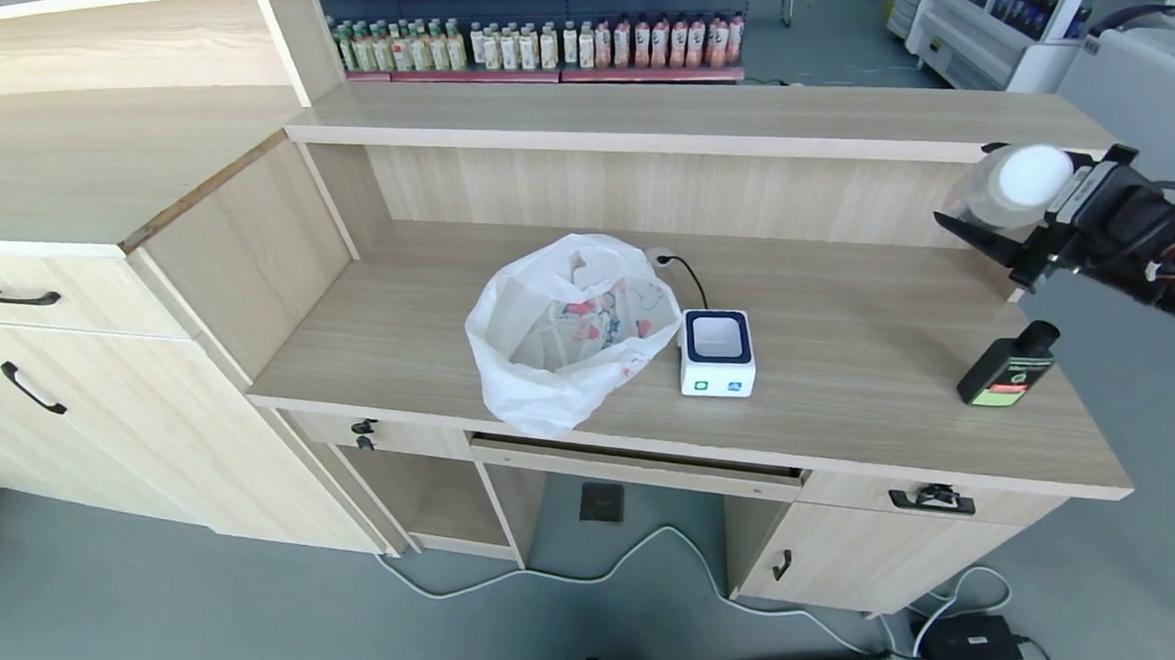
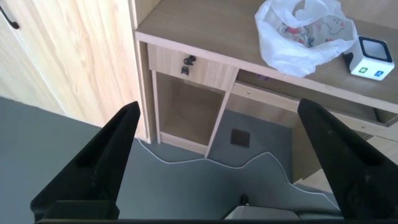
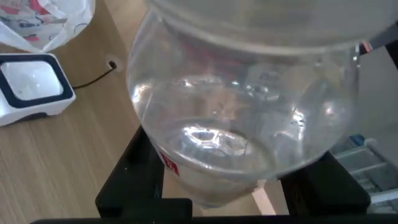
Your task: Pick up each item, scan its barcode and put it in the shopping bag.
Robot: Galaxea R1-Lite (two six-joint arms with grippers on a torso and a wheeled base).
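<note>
The right gripper pinches a clear bottle well right of the scanner, likely unscanned. The bag beside the scanner seems empty. A dark bottle waits. The left gripper is spread and empty.

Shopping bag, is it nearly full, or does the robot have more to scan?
Nothing seems to lie in the shopping bag yet, though I can't be sure. The right gripper holds a clear bottle up, away from the scanner, probably not yet scanned. A dark bottle waits on the counter.
</note>
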